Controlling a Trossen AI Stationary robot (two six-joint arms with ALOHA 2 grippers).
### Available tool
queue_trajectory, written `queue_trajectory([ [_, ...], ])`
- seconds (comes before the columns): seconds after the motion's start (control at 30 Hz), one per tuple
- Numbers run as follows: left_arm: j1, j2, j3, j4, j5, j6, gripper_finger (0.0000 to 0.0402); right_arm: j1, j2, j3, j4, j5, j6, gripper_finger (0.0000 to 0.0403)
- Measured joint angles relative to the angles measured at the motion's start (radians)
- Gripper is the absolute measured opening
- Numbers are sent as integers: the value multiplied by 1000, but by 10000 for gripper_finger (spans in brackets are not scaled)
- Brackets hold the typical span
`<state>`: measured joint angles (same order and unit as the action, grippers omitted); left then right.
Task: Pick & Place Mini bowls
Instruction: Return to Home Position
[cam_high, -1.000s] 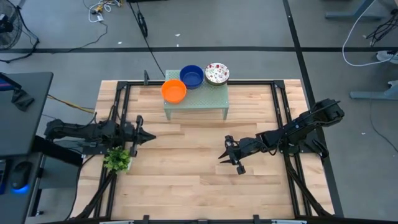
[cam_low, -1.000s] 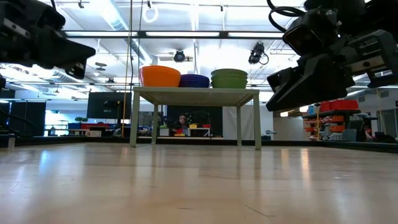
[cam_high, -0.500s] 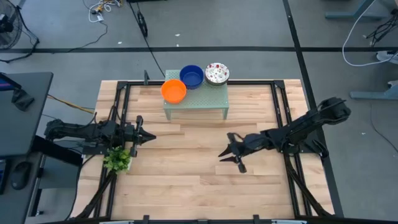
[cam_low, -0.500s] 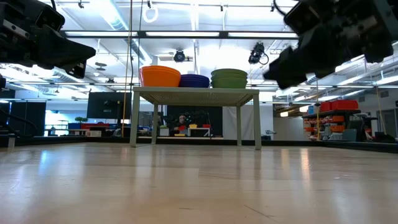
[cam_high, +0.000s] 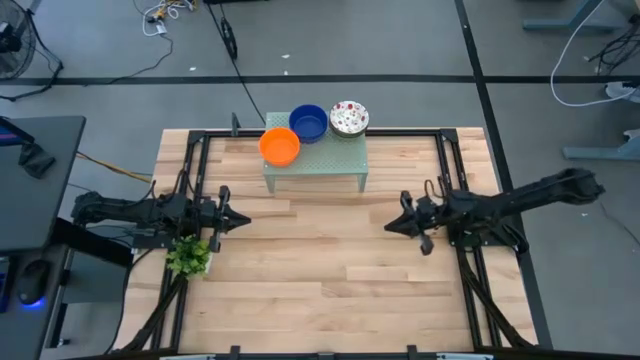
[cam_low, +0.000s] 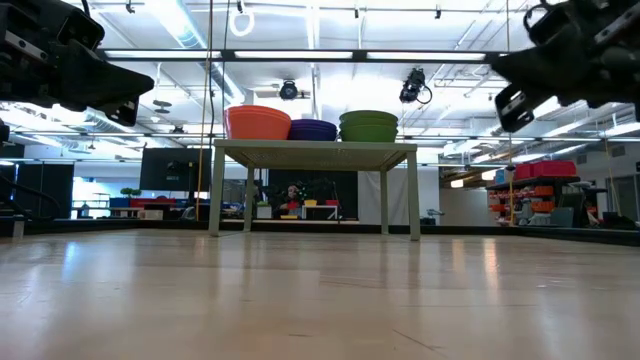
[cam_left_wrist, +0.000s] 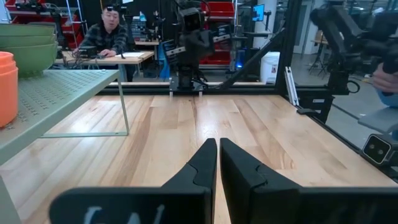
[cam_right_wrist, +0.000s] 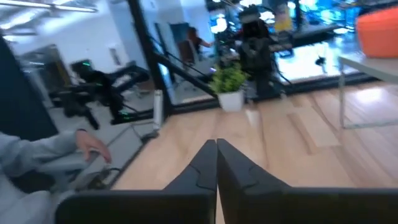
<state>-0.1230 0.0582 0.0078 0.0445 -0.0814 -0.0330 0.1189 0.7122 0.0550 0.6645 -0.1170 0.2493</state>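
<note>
High view: round orange bowls (cam_high: 279, 147), dark blue bowls (cam_high: 308, 123) and red-speckled white bowls (cam_high: 349, 118) sit atop the mint-green perforated metal stand (cam_high: 340, 162). The left gripper (cam_high: 243, 218) and right gripper (cam_high: 390, 227) are closed and empty. The left one's white lettering (cam_left_wrist: 118, 218) is cut off, unreadable.

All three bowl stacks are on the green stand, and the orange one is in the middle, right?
Not quite: the high view shows the blue bowls in the middle of the mint-green stand, with the orange bowls at the end nearer the left gripper and the white speckled bowls nearer the right gripper.
</note>
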Motion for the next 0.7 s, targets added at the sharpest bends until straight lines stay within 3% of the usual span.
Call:
queue_trajectory([
  [0.23,0,0,0,1,0,0,25,-108,-284,-4,-228,-174,8,9],
  [0.47,0,0,0,1,0,0,26,-145,-533,-4,-430,-171,31,4],
  [0.7,0,0,0,2,0,0,26,-144,-688,-40,-561,-103,32,2],
])
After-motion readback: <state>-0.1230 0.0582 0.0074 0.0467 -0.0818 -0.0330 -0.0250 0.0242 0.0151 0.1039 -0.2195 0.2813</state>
